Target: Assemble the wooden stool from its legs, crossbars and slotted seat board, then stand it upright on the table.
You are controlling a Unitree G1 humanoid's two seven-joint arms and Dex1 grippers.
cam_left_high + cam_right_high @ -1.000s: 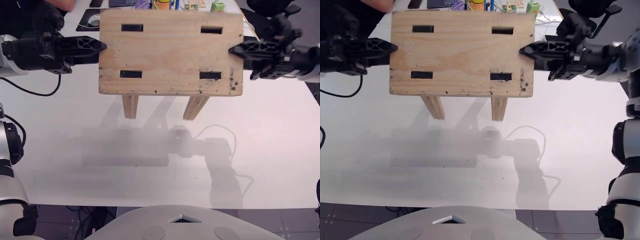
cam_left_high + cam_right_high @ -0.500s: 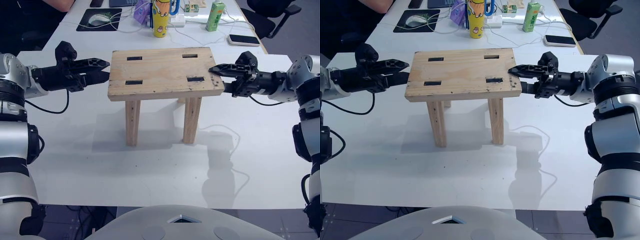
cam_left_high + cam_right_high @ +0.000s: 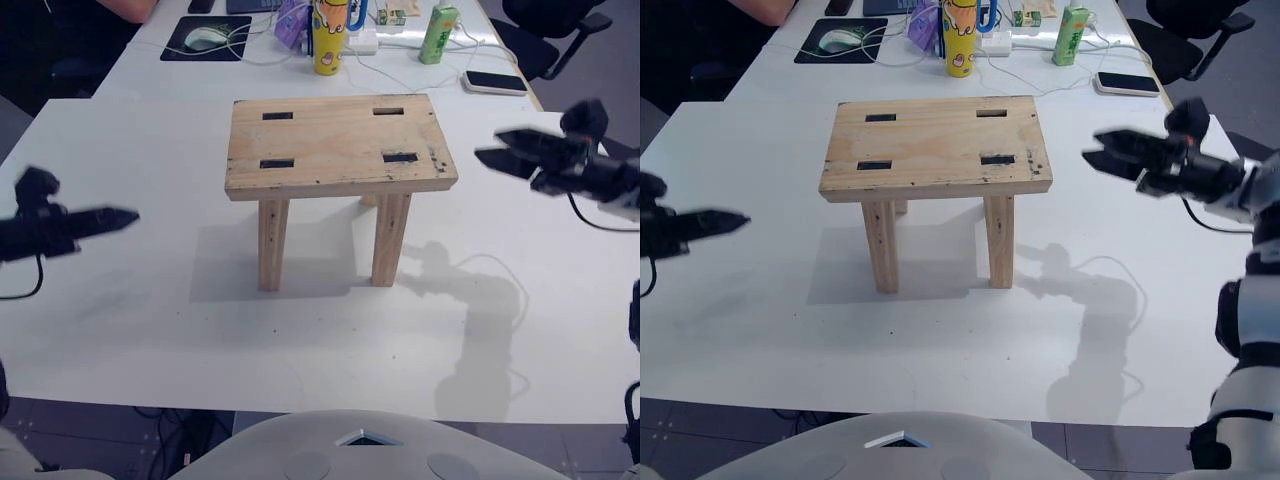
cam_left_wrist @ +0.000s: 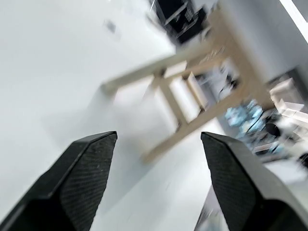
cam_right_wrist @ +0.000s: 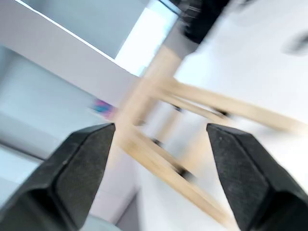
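Both jaws are spread wide and hold nothing. In my left wrist view the two dark left fingers [image 4: 82, 183] stand well apart with the blurred stool far off between them. The right fingers [image 5: 77, 178] stand just as far apart.

My left jaws hang low over the white tabletop [image 3: 300, 340], well to the left of the stool [image 3: 338, 165] and pointing toward it. My right jaws hover off to the stool's right at about seat height, clear of the wood.

The stool stands upright in the middle of the tabletop, touched by nothing. Its seat board [image 3: 335, 135] lies level on top, with four dark slots showing. Two front legs [image 3: 271, 243] are planted on the surface.

Beyond it, on the far desk, are a yellow cup [image 3: 327, 45], a green carton [image 3: 438, 33], a phone [image 3: 495, 82] and a mouse on a dark pad [image 3: 207, 38].
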